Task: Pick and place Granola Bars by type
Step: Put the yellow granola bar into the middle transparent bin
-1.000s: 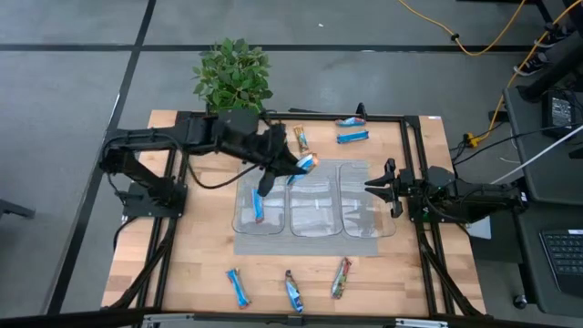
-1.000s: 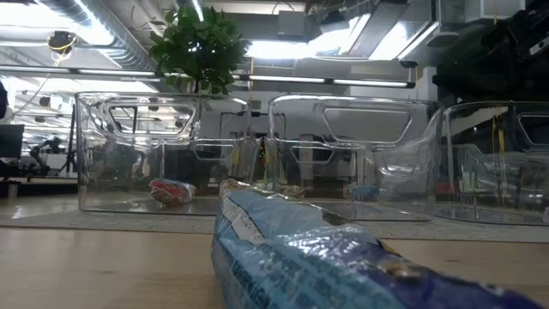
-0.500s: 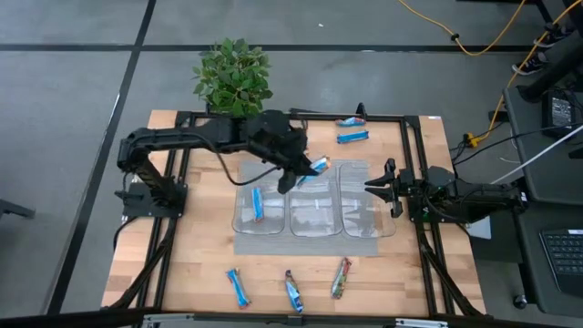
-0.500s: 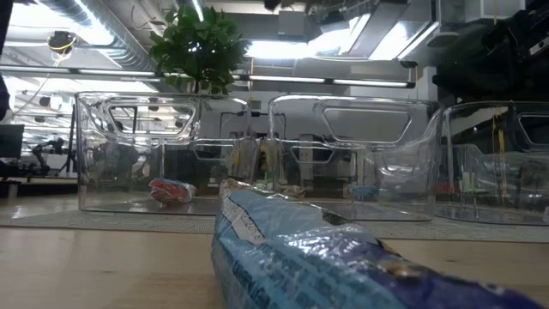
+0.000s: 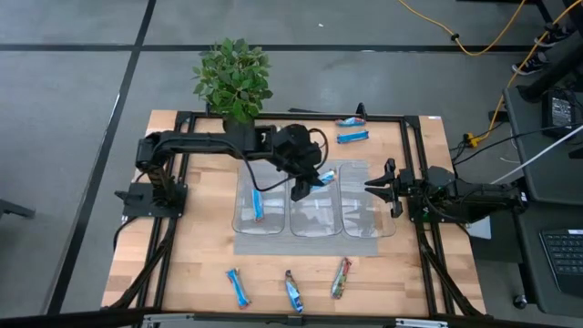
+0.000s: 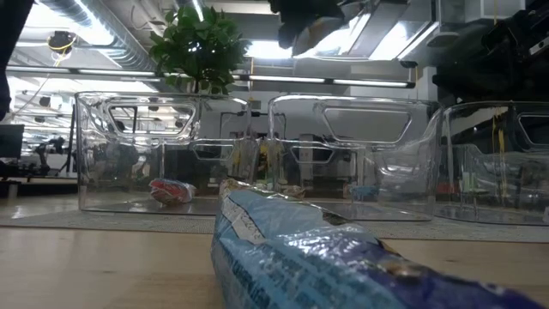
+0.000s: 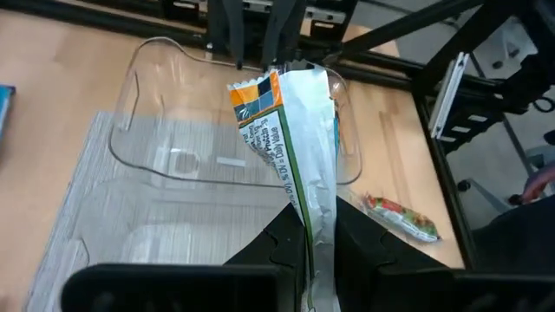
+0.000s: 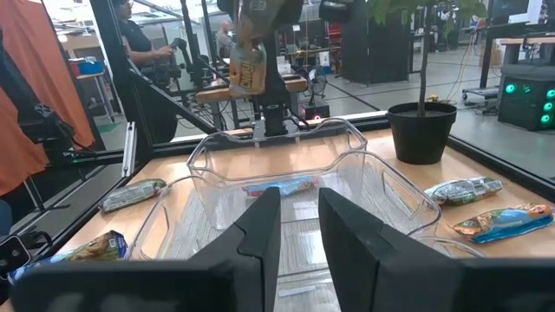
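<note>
My left gripper (image 5: 308, 182) is shut on a silver-white granola bar with an orange end (image 7: 290, 130) and hovers over the far side of the middle clear bin (image 5: 314, 217). The right wrist view shows that bar (image 8: 249, 62) high above the bins. One blue bar (image 5: 257, 204) lies flat in the left bin. Two blue bars (image 5: 352, 137) lie at the table's far side. Three more bars (image 5: 293, 292) lie near the front edge, one of them green and red (image 7: 401, 216). My right gripper (image 5: 372, 186) waits open at the table's right side, beside the right bin. My left gripper pinches the bar's rear end (image 7: 309, 227) between its two fingers. The fingers slant down from the table's far left and lie along the bar. The bar sticks out ahead of them on edge, orange end foremost, lifted clear above the middle bin.
Three clear bins stand side by side on a grey mat (image 5: 310, 244) at mid-table. A potted plant (image 5: 234, 77) stands at the far left edge. A black frame rail (image 5: 414, 155) runs round the table. A blue bar (image 6: 326, 257) lies right in front of the low camera.
My left gripper has carried the bar toward the table's right edge and downward, from over the left bin's far side to over the middle bin, tipping further down. The bar stays pinched and clear of the bins. The arm now shows at the low view's top.
</note>
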